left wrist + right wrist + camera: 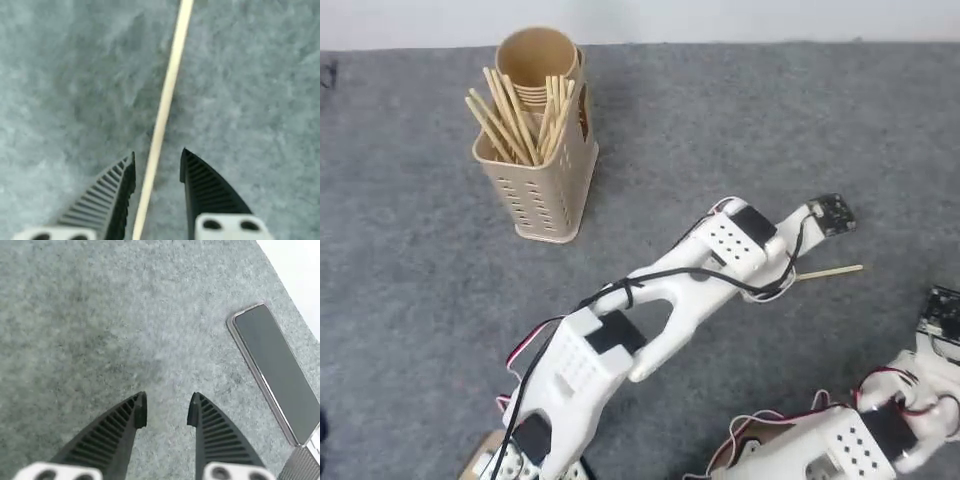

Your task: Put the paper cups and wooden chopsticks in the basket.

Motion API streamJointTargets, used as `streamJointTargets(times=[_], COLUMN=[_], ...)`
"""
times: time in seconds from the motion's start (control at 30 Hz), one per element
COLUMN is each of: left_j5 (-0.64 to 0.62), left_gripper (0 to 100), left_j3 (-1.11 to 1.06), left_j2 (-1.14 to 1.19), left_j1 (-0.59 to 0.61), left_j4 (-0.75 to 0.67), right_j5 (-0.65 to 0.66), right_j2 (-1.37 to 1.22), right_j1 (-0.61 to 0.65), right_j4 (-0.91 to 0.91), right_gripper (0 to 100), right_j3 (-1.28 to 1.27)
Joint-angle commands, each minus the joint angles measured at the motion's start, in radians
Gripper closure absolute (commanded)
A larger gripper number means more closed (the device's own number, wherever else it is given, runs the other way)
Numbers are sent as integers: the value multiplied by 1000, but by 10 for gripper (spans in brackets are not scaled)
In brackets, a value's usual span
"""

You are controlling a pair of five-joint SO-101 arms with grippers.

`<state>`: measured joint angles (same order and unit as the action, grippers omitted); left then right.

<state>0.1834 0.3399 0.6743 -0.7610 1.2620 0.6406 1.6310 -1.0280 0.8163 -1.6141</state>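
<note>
A tan slotted basket [545, 195] stands at the back left, holding stacked paper cups [535, 60] and several wooden chopsticks [515, 120]. One loose wooden chopstick [832, 271] lies on the grey carpet right of centre. My left gripper [157, 157] is low over it and open, a finger on each side of the chopstick [170, 85], and the jaws stand apart from the stick. In the high view the left arm [720, 260] stretches across to that spot. My right gripper [167, 402] is open over bare carpet with nothing between its fingers.
A dark phone [275, 365] lies on the carpet near the right gripper. The right arm [880, 430] sits folded at the near right corner. The carpet's far edge meets a white wall behind the basket.
</note>
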Motion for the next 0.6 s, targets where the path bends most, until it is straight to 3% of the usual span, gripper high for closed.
streamJointTargets(times=[0.0,0.17,0.43,0.57], left_j5=[14,78,83,94], left_gripper=[855,855,860,933], left_j3=[71,148,601,852], left_j2=[5,92,354,502], left_j1=[-6,-11,-8,-9], left_j4=[-6,98,385,500], right_j5=[11,11,12,12], right_j2=[12,12,12,12], right_j1=[-8,-7,-7,-7], right_j4=[-25,-25,-33,-33], right_gripper=[841,841,841,841], right_j3=[8,9,15,15])
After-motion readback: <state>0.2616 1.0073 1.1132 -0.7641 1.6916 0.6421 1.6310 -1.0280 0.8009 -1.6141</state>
